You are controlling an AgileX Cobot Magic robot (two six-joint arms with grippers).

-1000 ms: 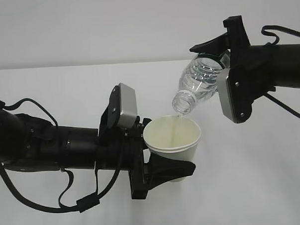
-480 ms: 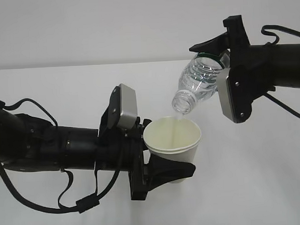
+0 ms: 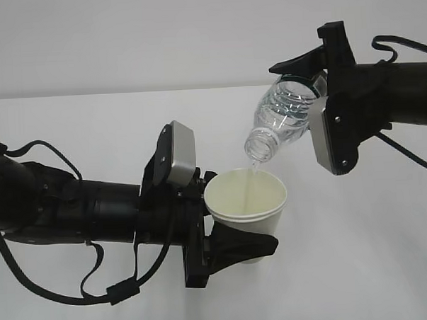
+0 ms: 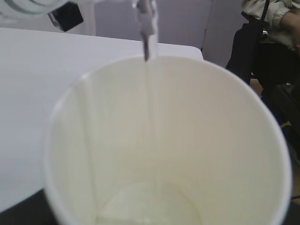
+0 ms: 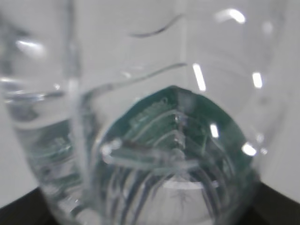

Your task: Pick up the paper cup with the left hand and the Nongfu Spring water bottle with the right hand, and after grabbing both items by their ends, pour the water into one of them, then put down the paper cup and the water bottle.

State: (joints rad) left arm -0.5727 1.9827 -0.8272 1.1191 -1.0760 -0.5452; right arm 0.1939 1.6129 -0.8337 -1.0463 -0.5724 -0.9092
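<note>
The left hand (image 3: 227, 234), a black robot gripper with a grey-silver rectangular plate and looping black cables, reaches in from the left of the exterior view and has its jaws spread fairly wide around the lower part of the small white tapered paper cup (image 3: 246, 203). One black finger (image 3: 242, 245) wraps the cup's near side below the rim, and the cup stands upright in this grip, raised above the white table (image 3: 381, 266). From the left wrist view the cup's (image 4: 164, 140) pale cream inside fills the picture, with a shallow pool at its bottom.

The right hand (image 3: 316, 81), a similar black gripper with a grey-silver plate and black cables, comes in from the right and holds, with jaws parted to the bottle's width, the small clear ribbed plastic Nongfu Spring water bottle (image 3: 279, 122) near its base end. The bottle is tilted steeply, its open mouth pointing down and to the left, just above the cup's far rim and not touching it. A thin stream of the clear colourless water (image 3: 252, 174) falls from the mouth into the cup; in the left wrist view the same stream (image 4: 149, 42) drops past the rim. The right wrist view looks along the bottle (image 5: 154, 140), where its dark green label shows through the curved plastic.
</note>
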